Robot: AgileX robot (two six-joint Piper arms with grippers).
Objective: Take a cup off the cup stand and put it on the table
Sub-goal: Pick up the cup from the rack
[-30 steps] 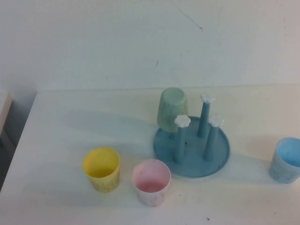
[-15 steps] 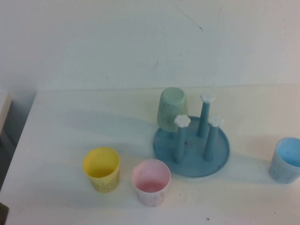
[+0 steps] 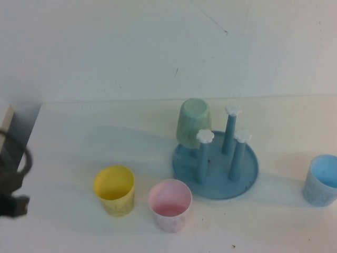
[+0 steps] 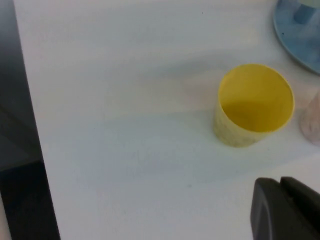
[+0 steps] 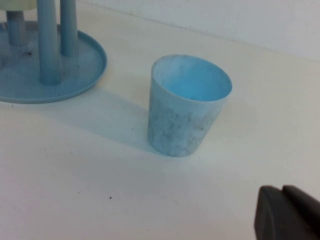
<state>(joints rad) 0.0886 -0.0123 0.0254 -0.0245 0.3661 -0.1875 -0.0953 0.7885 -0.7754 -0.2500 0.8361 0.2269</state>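
The pale mint-green cup (image 3: 193, 124) hangs upside down on the back left peg of the round blue cup stand (image 3: 243, 179). The stand's other three pegs are bare, with white flower caps. The stand also shows in the right wrist view (image 5: 75, 75) and, as an edge only, in the left wrist view (image 4: 300, 40). My left arm (image 3: 11, 192) is at the table's (image 3: 79, 142) left edge, far from the stand. My left gripper (image 4: 280, 182) is shut and empty, near the yellow cup. My right gripper (image 5: 282, 189) is shut and empty, near the light blue cup.
A yellow cup (image 3: 114, 190) and a pink cup (image 3: 169, 204) stand upright in front of the stand's left side. A light blue cup (image 3: 321, 180) stands upright at the right edge. The yellow cup (image 4: 254, 105) and blue cup (image 5: 187, 105) show in the wrist views.
My left arm has come into the high view at the left edge of the table. The cups and the stand have not moved.
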